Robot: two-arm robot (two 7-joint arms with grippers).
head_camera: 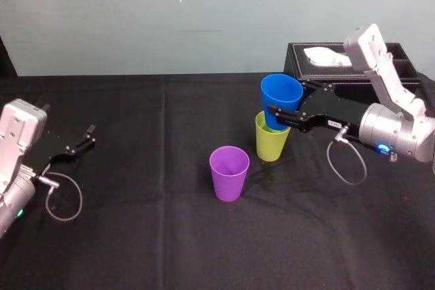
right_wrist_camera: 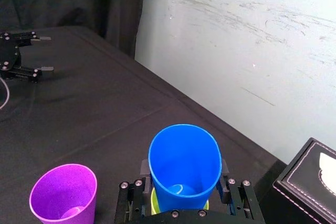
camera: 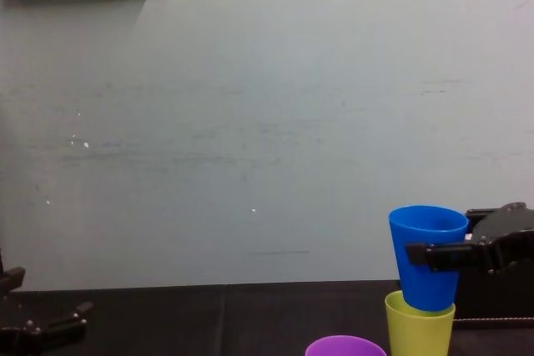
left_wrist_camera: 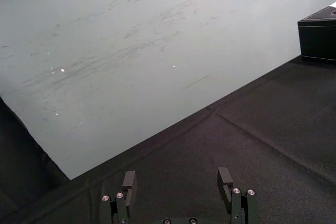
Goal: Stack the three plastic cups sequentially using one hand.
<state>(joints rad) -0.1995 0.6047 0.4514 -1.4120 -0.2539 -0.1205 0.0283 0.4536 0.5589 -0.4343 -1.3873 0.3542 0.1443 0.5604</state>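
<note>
My right gripper (head_camera: 285, 103) is shut on the blue cup (head_camera: 281, 100), one finger on each side of it, as the right wrist view shows (right_wrist_camera: 184, 182). The blue cup (camera: 427, 256) stands upright with its base sunk a little into the yellow-green cup (camera: 419, 327), which stands on the black cloth (head_camera: 272, 144). In the right wrist view only a sliver of the yellow-green cup (right_wrist_camera: 154, 203) shows beneath the blue cup (right_wrist_camera: 184, 166). The purple cup (head_camera: 229, 172) stands alone, upright, nearer to me and to the left (right_wrist_camera: 63, 192). My left gripper (head_camera: 87, 137) rests open at the table's left side (left_wrist_camera: 177, 182).
A black tissue box (head_camera: 299, 66) sits at the back right, just behind my right arm. A pale wall closes off the far edge of the table. Black cloth (head_camera: 149, 188) covers the table between the left gripper and the cups.
</note>
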